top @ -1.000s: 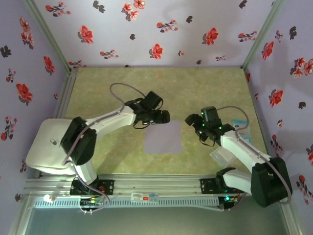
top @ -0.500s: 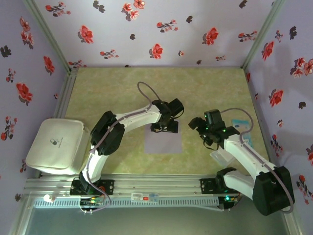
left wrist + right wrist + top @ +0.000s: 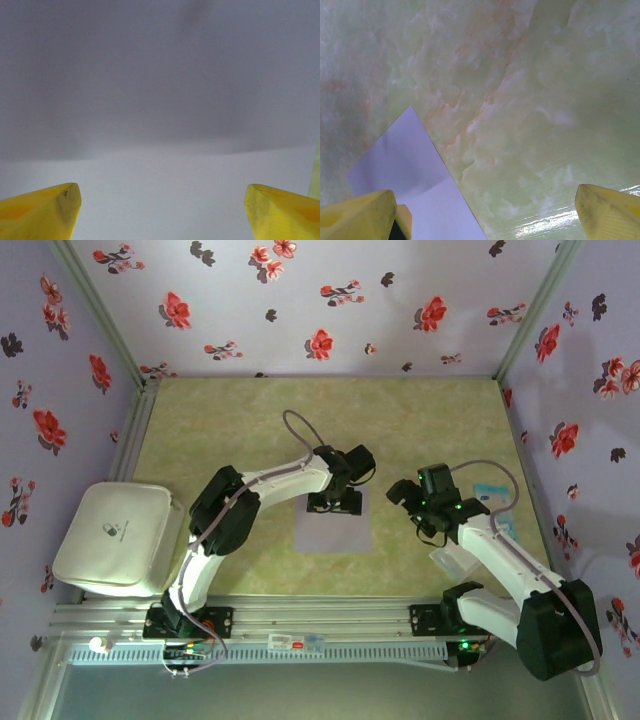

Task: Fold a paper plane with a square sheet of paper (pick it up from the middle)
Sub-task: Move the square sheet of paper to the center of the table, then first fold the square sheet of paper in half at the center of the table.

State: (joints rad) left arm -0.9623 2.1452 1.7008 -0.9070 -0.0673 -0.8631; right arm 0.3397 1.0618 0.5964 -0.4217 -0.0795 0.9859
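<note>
While a white rounded case [image 3: 115, 540] rests at the left edge of the green marbled surface [image 3: 230, 420], the left arm reaches across to the middle, where the square sheet of paper [image 3: 335, 535] lies flat and unfolded. The left gripper [image 3: 335, 502] points down over the far edge of that sheet. In its wrist view the two yellow fingertips [image 3: 45, 210] stand wide apart with only pale lavender paper [image 3: 160, 100] between and beyond them; whether they touch the sheet cannot be told. To the right of the sheet and apart from it, the right gripper [image 3: 402, 495] hangs over bare surface. Its yellow fingertips [image 3: 360, 215] are likewise spread wide with nothing between them, and one corner of the sheet [image 3: 410, 160] shows low on the left of its wrist view. Further right, a whitish translucent plastic square [image 3: 455, 558] lies beside the right arm, and a small light-blue card [image 3: 490, 495] sits near the right wall.
</note>
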